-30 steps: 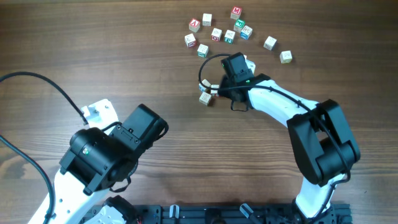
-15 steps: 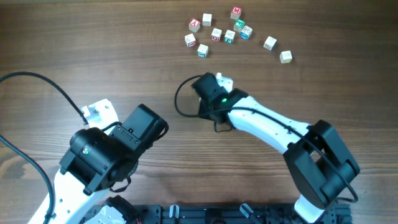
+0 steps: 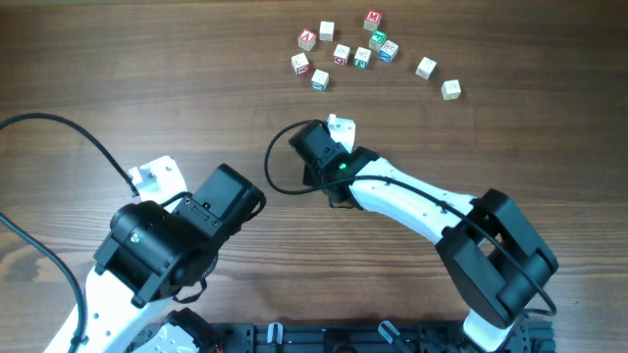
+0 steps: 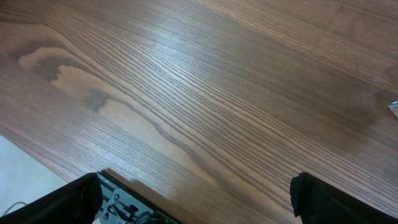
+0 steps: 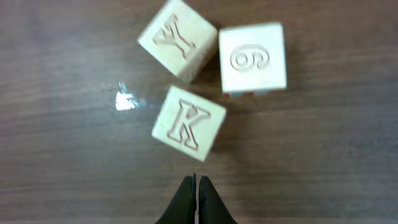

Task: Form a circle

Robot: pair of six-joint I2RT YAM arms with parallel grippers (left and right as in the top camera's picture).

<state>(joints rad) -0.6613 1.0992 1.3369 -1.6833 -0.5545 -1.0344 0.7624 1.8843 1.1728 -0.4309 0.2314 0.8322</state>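
Note:
Three pale wooden letter cubes sit in a tight group in the right wrist view: a Y cube (image 5: 177,38), a 9 cube (image 5: 252,57) and a K cube (image 5: 188,126). No ring of cubes shows. My right gripper (image 5: 197,183) is shut and empty, its tips just short of the K cube's near corner. In the overhead view the right wrist (image 3: 329,162) covers these three cubes. My left gripper (image 4: 199,205) is open over bare wood, with nothing between its fingers (image 4: 320,198).
Several more letter cubes (image 3: 341,53) lie scattered at the back of the table, with two apart at the right (image 3: 426,67) (image 3: 450,89). A black cable loop (image 3: 275,167) hangs left of the right wrist. The left arm (image 3: 177,245) sits at the front left.
The right arm has swung leftward and nearer, away from the scattered cubes. The cubes seen by its fingers a second ago are now hidden under it in the overhead view. The left arm has not moved.

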